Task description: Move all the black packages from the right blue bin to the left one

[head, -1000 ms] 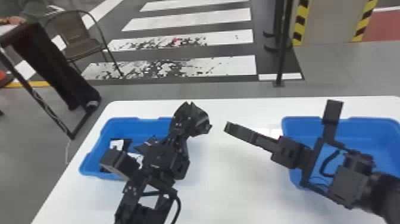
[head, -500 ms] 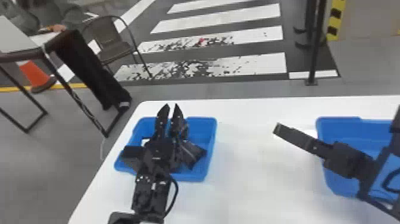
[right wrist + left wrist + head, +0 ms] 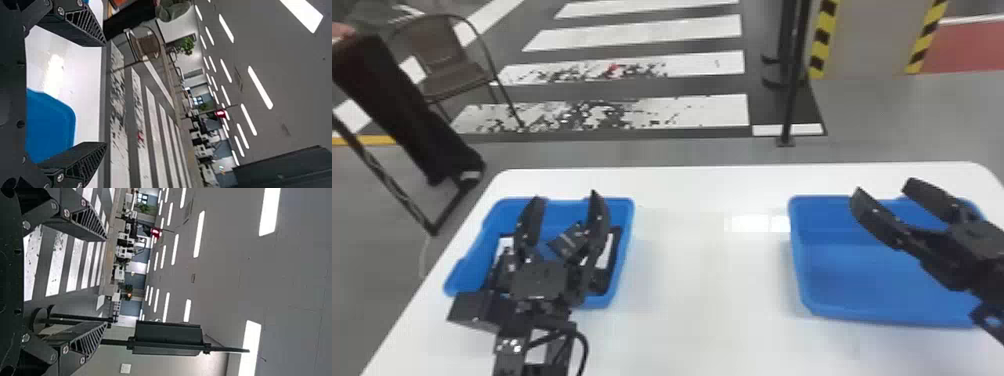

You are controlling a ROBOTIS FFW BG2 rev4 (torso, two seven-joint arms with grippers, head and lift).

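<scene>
Packages (image 3: 571,242) in the left bin (image 3: 628,220), transfer looks finished! Left gripper (image 3: 564,196), right gripper (image 3: 883,186) both wide; next, I should draw back.

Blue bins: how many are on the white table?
2. The left bin is on the table's left side, partly behind the left gripper; the right bin is on its right side, partly behind the right gripper.

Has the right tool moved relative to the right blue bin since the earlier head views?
Yes, rightward. Earlier, one finger stuck out past the bin's left rim; now both fingers of the right tool lie right of the right blue bin's left rim.
</scene>
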